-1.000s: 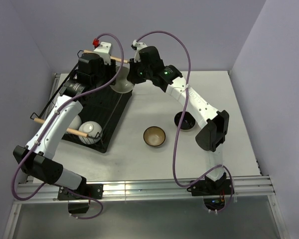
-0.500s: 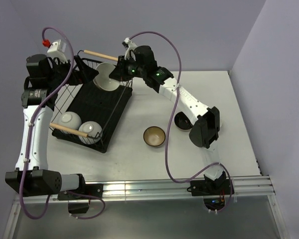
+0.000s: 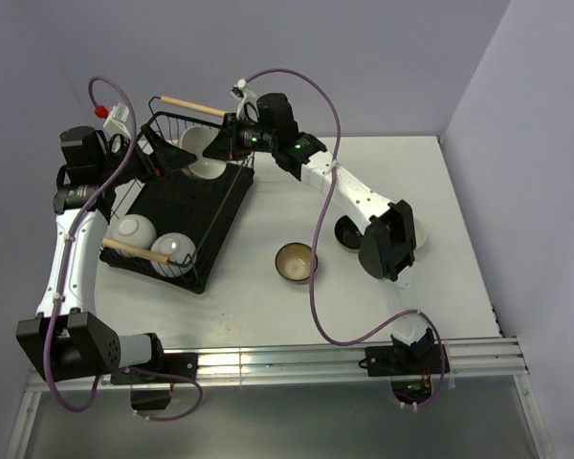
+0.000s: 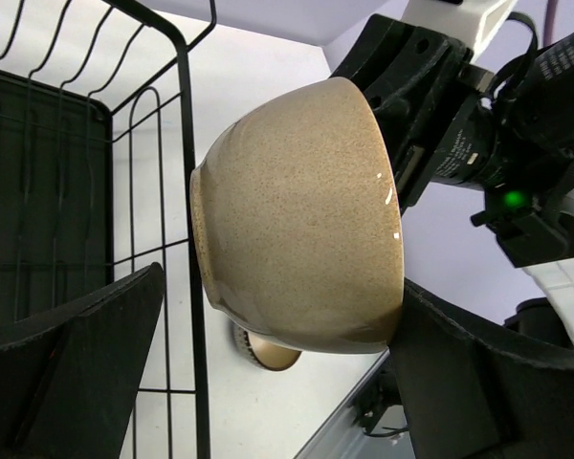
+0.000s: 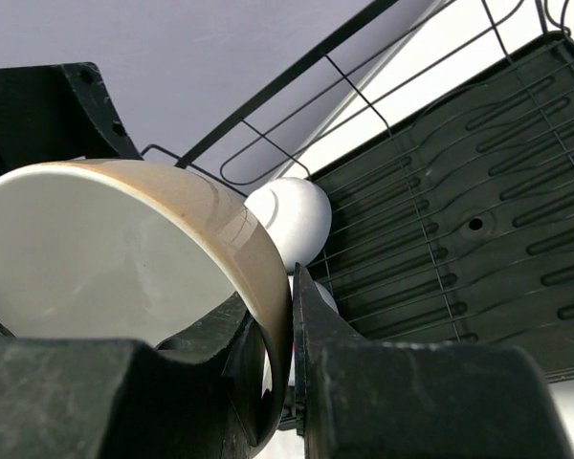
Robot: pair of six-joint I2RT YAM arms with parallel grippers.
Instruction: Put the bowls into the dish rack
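A cream-beige bowl (image 3: 204,153) hangs tilted on its side over the far end of the dish rack (image 3: 213,222). My right gripper (image 3: 227,143) is shut on its rim (image 5: 268,287), one finger inside and one outside. My left gripper (image 3: 165,156) is open, and its fingers (image 4: 77,373) stand either side of that bowl (image 4: 297,220). Two white bowls (image 3: 134,229) (image 3: 173,247) lie upside down at the rack's near end. On the table a brown bowl (image 3: 295,261) stands upright. The black bowl (image 3: 347,232) is partly hidden by my right arm.
The rack's wire wall (image 4: 187,191) stands close beside the left finger. Wooden rod handles cross the rack's far end (image 3: 193,104) and near end (image 3: 139,251). Purple cables loop above both arms. Side walls enclose the table on the left, back and right.
My left gripper has opened and shifted slightly to the left, still over the rack's far end. My right gripper has carried the cream bowl leftward, over the rack.
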